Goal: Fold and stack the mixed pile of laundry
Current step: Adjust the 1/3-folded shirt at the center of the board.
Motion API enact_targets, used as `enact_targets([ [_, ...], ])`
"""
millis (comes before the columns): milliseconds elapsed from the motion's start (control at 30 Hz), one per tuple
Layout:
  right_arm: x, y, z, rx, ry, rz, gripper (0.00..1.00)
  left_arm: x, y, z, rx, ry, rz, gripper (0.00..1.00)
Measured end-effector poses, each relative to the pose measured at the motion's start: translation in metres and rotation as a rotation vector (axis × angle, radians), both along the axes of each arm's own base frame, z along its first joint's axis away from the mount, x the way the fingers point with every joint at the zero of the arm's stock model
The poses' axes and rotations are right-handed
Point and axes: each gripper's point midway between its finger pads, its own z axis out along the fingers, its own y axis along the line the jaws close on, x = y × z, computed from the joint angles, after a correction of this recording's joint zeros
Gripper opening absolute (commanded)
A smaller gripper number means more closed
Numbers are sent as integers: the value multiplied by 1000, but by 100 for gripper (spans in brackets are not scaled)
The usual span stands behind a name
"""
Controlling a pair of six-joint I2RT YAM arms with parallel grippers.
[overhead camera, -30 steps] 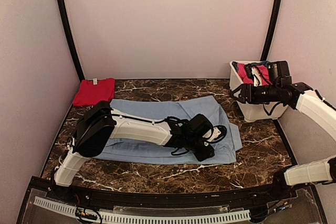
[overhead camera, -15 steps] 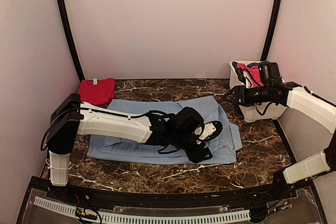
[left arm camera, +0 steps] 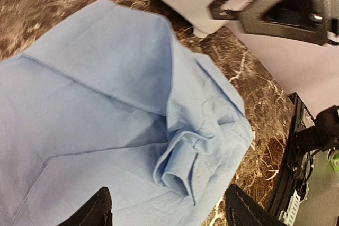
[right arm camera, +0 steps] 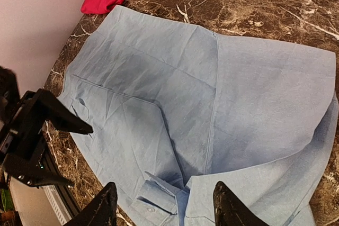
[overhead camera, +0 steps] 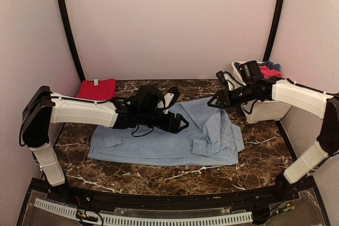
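Light-blue shirt (overhead camera: 153, 146) spread flat across the table's (overhead camera: 254, 157) middle. Left hand (overhead camera: 181, 125) and right hand (overhead camera: 212, 102) hover above it, both part open and empty. Folded red garment (overhead camera: 95, 91) at the far left corner; more red cloth (overhead camera: 273, 72) in a white tub (overhead camera: 263, 111) at the far right.

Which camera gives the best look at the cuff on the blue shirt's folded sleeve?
Left wrist: the cuff sits mid-frame, close, its open end visible. Right wrist catches the cuff near the bottom edge; top external shows the cuff small.
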Motion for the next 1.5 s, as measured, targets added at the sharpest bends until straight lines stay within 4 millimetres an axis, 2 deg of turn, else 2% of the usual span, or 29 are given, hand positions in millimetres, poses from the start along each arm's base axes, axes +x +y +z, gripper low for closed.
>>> enact_targets([
  [33,0,0,-2,-4,3,1,58,9,6,-12,7,35,35,72],
  [100,3,1,-9,-14,15,5,58,14,6,-36,21,100,68,72],
  [233,8,3,-26,-35,49,10,58,5,-7,-79,50,198,52,72],
  [300,9,3,-33,-43,66,10,58,2,-16,-96,57,232,36,70],
  [400,9,3,-34,-46,66,8,58,3,-29,-109,57,259,18,67],
  [500,10,3,-34,-46,64,7,58,8,-40,-114,45,264,8,52],
  [533,11,1,-33,-46,63,3,58,9,-43,-114,39,264,2,37],
  [567,11,1,-33,-46,61,3,59,10,-45,-113,34,261,-6,27],
  [600,11,0,-32,-45,58,1,59,10,-47,-110,27,260,-11,10],
  [667,13,-3,-28,-41,51,-7,58,11,-52,-104,13,245,-38,1],
  [767,15,-10,-18,-32,26,-23,59,9,-57,-95,9,199,-87,0],
  [900,13,-16,-2,-23,-14,-31,59,7,-51,-80,60,100,-130,0],
  [1000,10,-19,17,-12,-64,-37,59,4,-47,-45,104,-55,-170,0],
  [1200,7,-23,46,13,-136,-48,59,5,-57,52,196,-451,-239,0],
  [1267,8,-23,51,16,-145,-49,59,4,-53,71,243,-547,-251,0],
  [1367,7,-24,52,18,-145,-48,59,5,-33,81,359,-659,-257,0],
  [1500,5,-21,54,34,-139,-32,59,1,3,69,517,-745,-282,0],
])
